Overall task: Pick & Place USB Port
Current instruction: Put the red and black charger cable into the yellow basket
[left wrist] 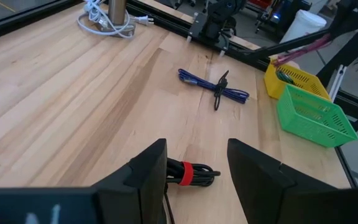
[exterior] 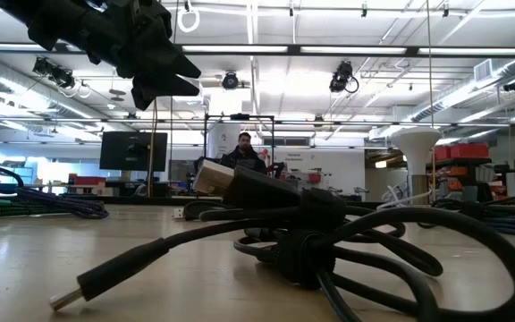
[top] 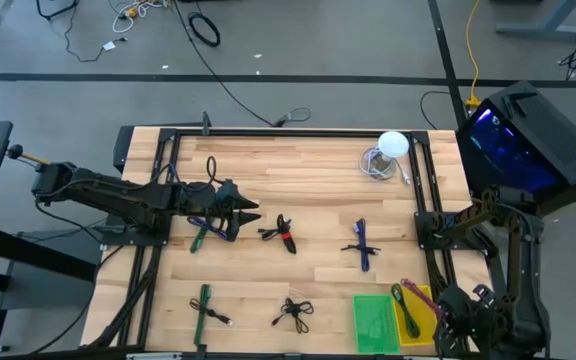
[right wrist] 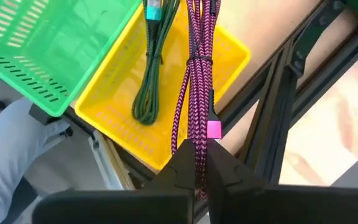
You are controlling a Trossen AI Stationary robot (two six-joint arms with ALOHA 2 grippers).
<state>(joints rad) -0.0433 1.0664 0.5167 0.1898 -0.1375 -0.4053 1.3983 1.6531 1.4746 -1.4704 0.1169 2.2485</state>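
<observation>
My right gripper (right wrist: 201, 155) hangs above the yellow basket (right wrist: 229, 56) at the table's near right corner, shut on a pink braided cable (right wrist: 194, 37). A green cable (right wrist: 149, 74) lies in that basket. The green basket (top: 373, 320) stands beside it to the left. My left gripper (left wrist: 194, 149) is open over the table's left half, above a black cable with a red tie (left wrist: 188, 174) that it does not touch. In the low view a black cable (exterior: 293, 224) lies close in front. My right gripper pinches the pink cable bundle between its two fingers, beside the pink plug (right wrist: 213, 129). The fingers come from above, pointing down, and several strands run between them. The tied bundle (left wrist: 303, 50) hangs below the fingers over the yellow basket; whether its lower end touches the basket does not show.
Loose cables lie on the wooden table: a blue one (top: 361, 245), a green one (top: 203, 305), a black one (top: 293, 312) and a blue-green one (top: 208, 228) under my left arm. A white lamp (top: 393, 145) with its cord stands far right. Black rails (top: 423, 200) frame the table.
</observation>
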